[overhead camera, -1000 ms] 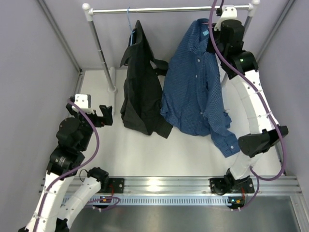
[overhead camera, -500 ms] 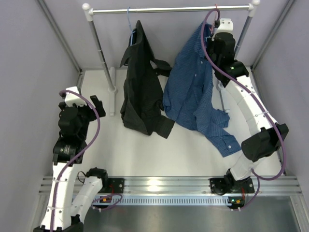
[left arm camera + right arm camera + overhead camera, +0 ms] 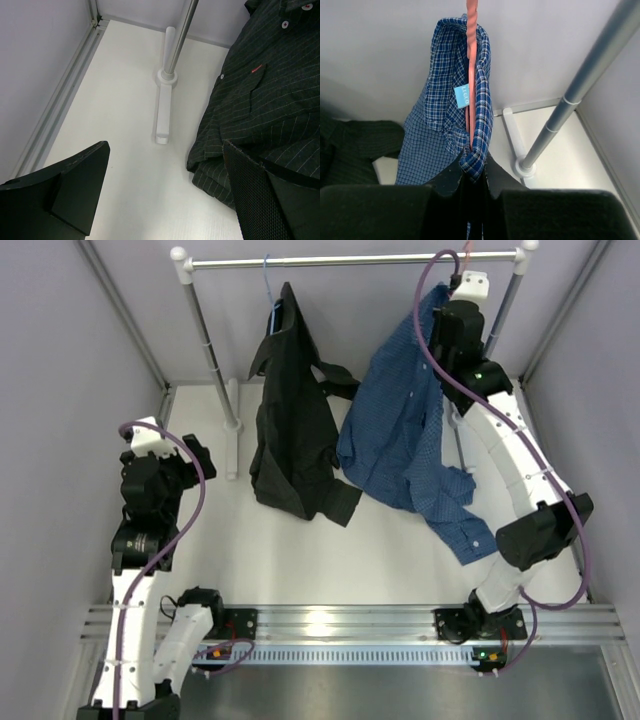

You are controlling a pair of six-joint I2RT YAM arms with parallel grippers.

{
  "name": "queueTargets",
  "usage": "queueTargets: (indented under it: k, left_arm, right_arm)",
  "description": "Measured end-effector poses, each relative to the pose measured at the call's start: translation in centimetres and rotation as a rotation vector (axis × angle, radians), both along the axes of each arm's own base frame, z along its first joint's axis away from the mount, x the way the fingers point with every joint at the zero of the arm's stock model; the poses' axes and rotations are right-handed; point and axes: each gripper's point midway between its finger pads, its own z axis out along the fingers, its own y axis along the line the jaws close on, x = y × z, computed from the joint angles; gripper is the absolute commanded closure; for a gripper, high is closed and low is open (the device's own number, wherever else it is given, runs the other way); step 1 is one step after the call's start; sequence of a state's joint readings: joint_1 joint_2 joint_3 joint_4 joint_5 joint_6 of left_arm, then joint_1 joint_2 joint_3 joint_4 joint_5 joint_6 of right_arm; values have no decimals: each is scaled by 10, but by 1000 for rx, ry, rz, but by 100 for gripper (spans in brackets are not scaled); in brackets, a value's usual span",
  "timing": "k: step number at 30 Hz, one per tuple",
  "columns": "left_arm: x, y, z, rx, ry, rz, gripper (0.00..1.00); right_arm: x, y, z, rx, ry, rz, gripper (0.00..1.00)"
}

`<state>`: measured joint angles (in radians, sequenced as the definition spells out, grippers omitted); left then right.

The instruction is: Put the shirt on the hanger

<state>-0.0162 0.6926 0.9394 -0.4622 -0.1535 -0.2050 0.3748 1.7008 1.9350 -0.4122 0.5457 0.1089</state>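
Observation:
The blue checked shirt (image 3: 405,435) hangs from high at the right end of the rail, its sleeve trailing on the table. In the right wrist view its collar (image 3: 479,100) with a light-blue label wraps the pink-red hanger (image 3: 471,60), which runs up out of frame. My right gripper (image 3: 452,308) (image 3: 472,167) is shut on the collar and hanger together, close under the rail (image 3: 350,259). My left gripper (image 3: 185,462) (image 3: 167,195) is open and empty, low at the left, apart from the shirt.
A black striped shirt (image 3: 295,430) (image 3: 265,85) hangs on a thin blue hanger (image 3: 268,280) toward the left end of the rail. The left rack post (image 3: 208,350) and its white foot (image 3: 164,105) stand by my left gripper. The right post (image 3: 575,95) is beside the right gripper.
My right gripper has lowered the shirt and hanger a little near the rail's right end. My left arm has drawn back to the left and turned.

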Motion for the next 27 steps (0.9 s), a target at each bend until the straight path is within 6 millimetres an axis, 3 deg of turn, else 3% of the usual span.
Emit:
queueTargets:
  k: [4,7,9,13,14,16,17,18,23,27]
  left_arm:
    - [1,-1,-2,-7,6,-1,2]
    - [2,-1,-3,-8,11,-4,2]
    - [2,0,-3,-8,11,-1,2]
    - [2,5,-3,-9,11,17,2]
    - [2,5,-3,-9,11,18,2]
    - [2,5,-4,-9,11,19,2]
    - [2,5,-4,-9,10,19,2]
    - [2,5,-4,-9,10,19,2]
    - [1,6,-6,-11,11,24,2]
    - [-9,7,-4,-18,-2,30,2]
  right_arm:
    - [-1,-2,4,-14,-9,-54,96]
    - [-1,-1,2,-18,-5,-62,89]
    - [0,1,2,-13,-5,-58,72]
    - [0,4,4,-4,-13,-40,57]
    - [0,5,3,-6,-11,-32,45]
    - [-2,9,1,-3,-5,-5,31]
    - [-4,10,0,-7,0,10,11]
    - [-6,12,-1,-11,4,26,4]
    - [-43,4,5,-28,3,85,0]
    - [-103,-20,31,-20,-57,102,1]
